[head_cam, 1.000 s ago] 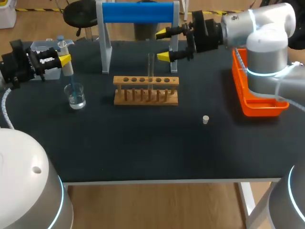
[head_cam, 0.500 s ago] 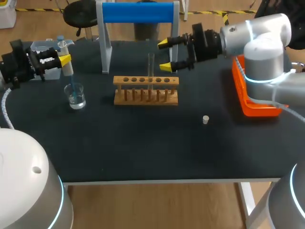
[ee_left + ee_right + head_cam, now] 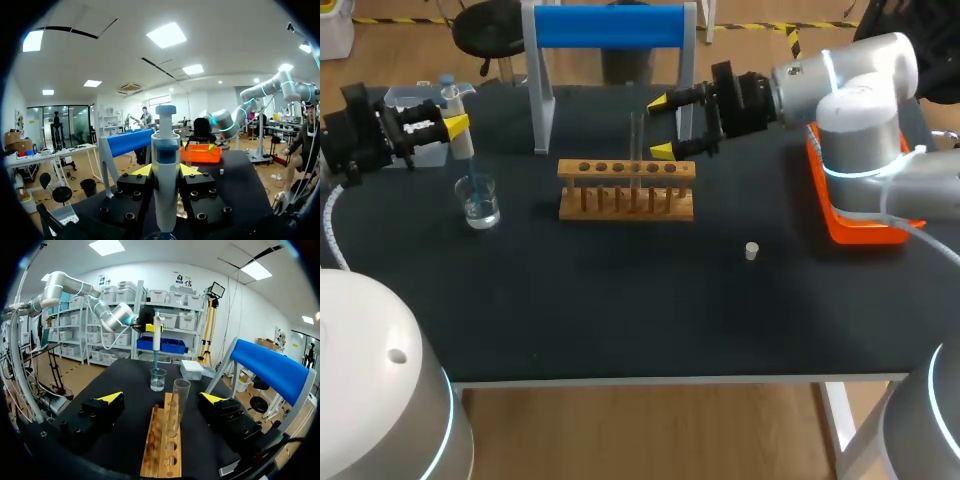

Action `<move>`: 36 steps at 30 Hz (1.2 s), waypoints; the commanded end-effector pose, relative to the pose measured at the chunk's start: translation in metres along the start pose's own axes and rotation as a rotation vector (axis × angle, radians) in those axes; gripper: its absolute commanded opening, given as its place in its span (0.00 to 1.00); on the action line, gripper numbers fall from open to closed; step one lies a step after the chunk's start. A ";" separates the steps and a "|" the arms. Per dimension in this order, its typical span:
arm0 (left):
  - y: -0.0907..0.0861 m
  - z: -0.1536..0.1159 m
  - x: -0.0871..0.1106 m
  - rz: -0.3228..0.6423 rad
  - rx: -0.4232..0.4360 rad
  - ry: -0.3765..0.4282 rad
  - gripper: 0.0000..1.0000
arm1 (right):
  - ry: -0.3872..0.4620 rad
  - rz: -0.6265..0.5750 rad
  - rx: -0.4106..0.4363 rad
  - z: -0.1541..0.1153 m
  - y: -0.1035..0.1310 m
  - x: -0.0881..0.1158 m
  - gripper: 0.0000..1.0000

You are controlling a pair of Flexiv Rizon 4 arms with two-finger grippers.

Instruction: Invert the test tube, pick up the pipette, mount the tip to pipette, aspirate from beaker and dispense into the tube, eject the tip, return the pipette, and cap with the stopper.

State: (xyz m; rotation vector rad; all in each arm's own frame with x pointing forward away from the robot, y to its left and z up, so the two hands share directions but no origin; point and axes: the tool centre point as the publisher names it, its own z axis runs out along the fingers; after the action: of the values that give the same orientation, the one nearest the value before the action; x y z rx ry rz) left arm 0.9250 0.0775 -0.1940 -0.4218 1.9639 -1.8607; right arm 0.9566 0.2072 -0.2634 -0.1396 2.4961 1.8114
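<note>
In the middle of the desk (image 3: 620, 300), a wooden rack (image 3: 626, 190) with a row of holes. Upright in one hole, a tall clear glass test tube (image 3: 637, 140), mouth up. Just to the right of it, the right fingers (image 3: 663, 151), spread wide, yellow tips clear of the glass. Off to the left, the left fingers (image 3: 457, 124) clamped on a white-and-blue pipette (image 3: 455, 110), tip down in a small glass beaker (image 3: 478, 202) of clear liquid. Nearer the front edge, apart from the rack, a small pale stopper (image 3: 751, 251).
</note>
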 end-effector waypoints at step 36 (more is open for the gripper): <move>-0.001 0.000 0.000 0.000 -0.001 -0.001 0.00 | -0.085 0.012 0.181 0.040 -0.010 -0.011 1.00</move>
State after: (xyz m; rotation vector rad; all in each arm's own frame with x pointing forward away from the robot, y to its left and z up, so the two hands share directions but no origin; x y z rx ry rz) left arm 0.9250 0.0775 -0.1940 -0.4218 1.9640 -1.8607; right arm 0.9654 0.2411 -0.2843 -0.0357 2.5796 1.5573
